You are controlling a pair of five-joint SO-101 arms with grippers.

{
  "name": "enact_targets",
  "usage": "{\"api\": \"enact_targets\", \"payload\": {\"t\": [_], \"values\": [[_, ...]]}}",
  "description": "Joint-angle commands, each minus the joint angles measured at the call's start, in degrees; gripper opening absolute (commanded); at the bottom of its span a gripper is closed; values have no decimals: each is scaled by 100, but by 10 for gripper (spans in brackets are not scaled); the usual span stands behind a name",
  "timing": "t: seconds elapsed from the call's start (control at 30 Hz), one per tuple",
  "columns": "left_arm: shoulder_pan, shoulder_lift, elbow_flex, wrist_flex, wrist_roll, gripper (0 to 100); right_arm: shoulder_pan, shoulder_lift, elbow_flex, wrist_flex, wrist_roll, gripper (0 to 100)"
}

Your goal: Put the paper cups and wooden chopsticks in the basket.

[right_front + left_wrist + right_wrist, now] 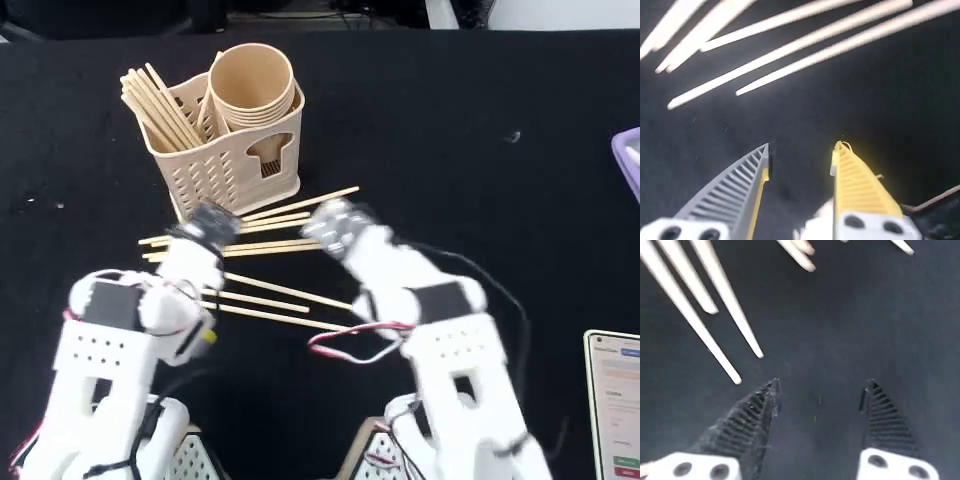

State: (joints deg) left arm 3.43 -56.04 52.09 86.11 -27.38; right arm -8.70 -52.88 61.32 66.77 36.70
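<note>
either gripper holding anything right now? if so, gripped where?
Nothing is held. The left gripper and right gripper are both open, with bare table between their fingertips. The loose chopsticks lie just ahead of them, untouched.

basket (215,175): beige, slotted grid walls
paper cups (252,85): tan
chopsticks (280,222): pale wood
surface (480,200): black
left tool (801,145): grey and yellow, ribbed
right tool (822,382): black, ribbed
</note>
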Motion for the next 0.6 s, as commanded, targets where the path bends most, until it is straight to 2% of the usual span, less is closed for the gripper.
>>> {"api": "enact_targets", "payload": {"t": [0.0,0.1,0.2,0.33,0.57], "values": [[558,-9,637,-949,-826,225,686,-629,453,53,-62,255],[576,-9,954,-1565,-914,269,686,-919,1191,-255,-105,255],[602,0,1209,-2004,-1055,266,686,-1130,1780,-809,-290,255],[567,0,1393,-2277,-1451,266,466,-1323,2114,-1064,-422,254],[567,193,1367,-2716,-1670,266,431,-1385,2413,-1380,-642,254]]}}
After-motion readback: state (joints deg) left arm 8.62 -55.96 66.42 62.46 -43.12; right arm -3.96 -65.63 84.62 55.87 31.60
